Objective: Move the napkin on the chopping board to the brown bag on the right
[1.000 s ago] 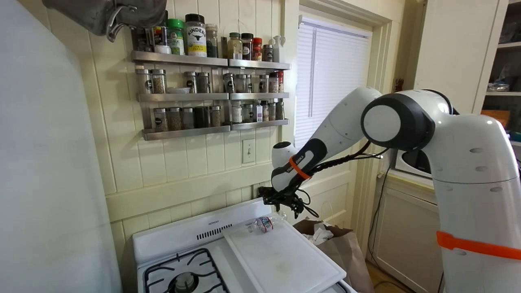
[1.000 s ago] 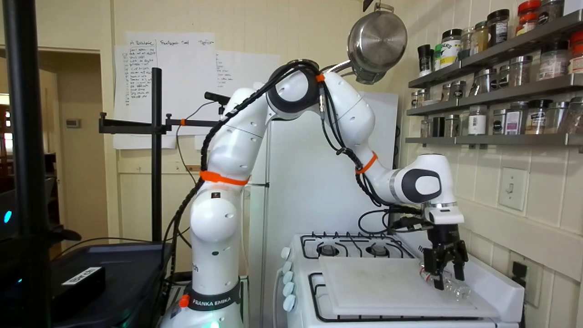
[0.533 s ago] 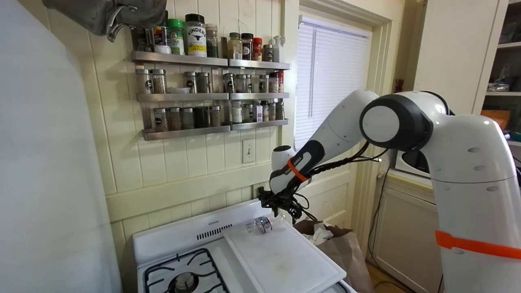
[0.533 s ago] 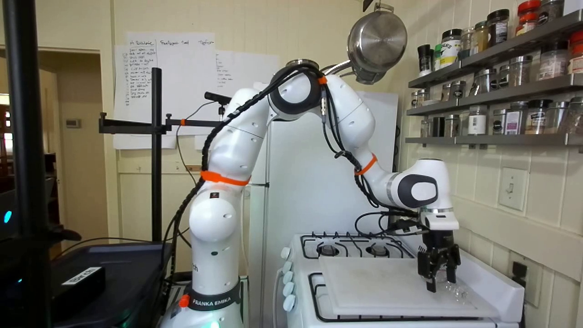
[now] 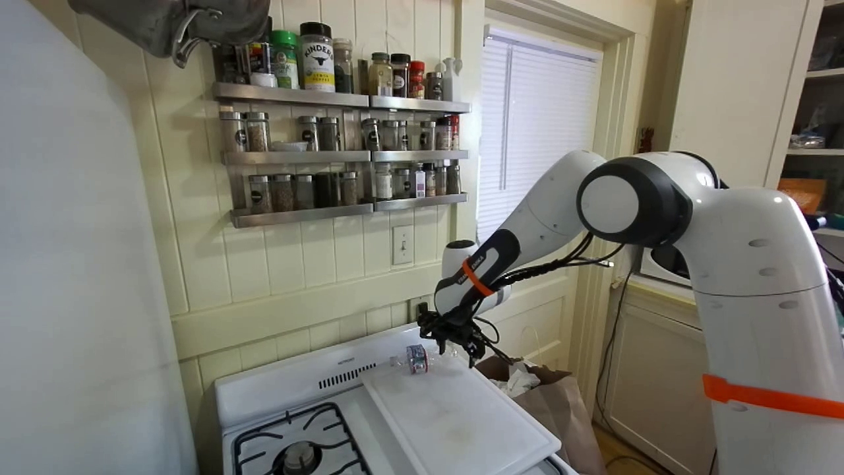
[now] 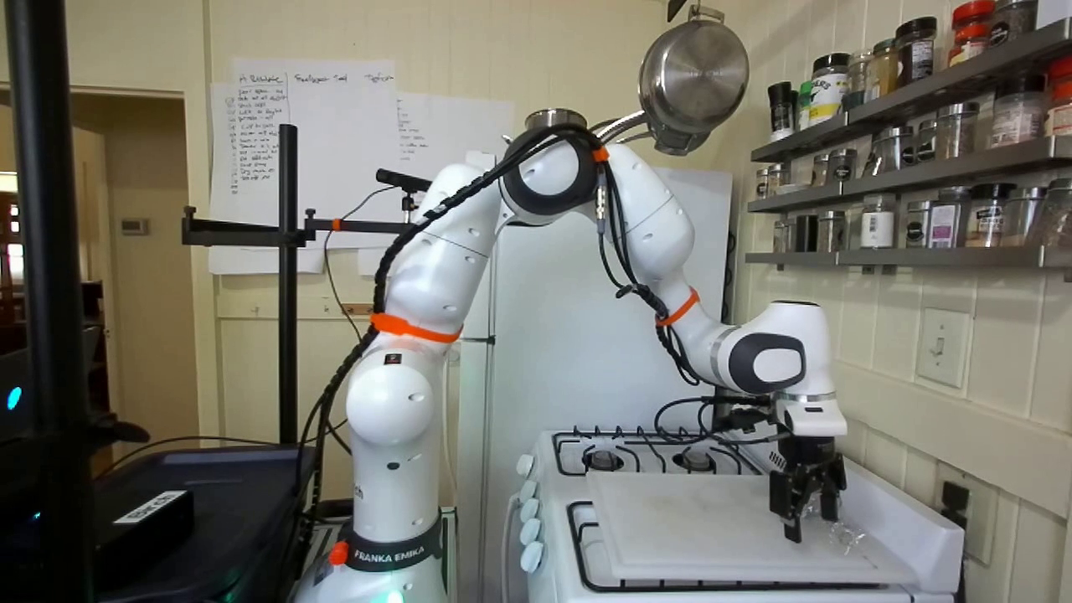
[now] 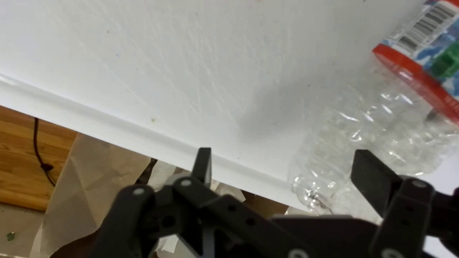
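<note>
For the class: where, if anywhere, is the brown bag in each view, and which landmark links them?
In an exterior view: brown bag low, right of the chopping board.
In an exterior view: chopping board, no brown bag.
Wrist view: brown bag lower left, partly behind the jaws.
Shared landmark: the chopping board.

I see lots of little spice jars (image 5: 282, 194) in rows on metal shelves (image 5: 297, 158). A shiny pot (image 6: 691, 75) hangs up high. Big papers (image 6: 335, 167) with writing are stuck on the wall (image 6: 586, 50). There's a tall white fridge (image 6: 569, 335), a light switch (image 5: 403, 245) below the shelves, and white blinds (image 5: 541, 125) hanging down.
</note>
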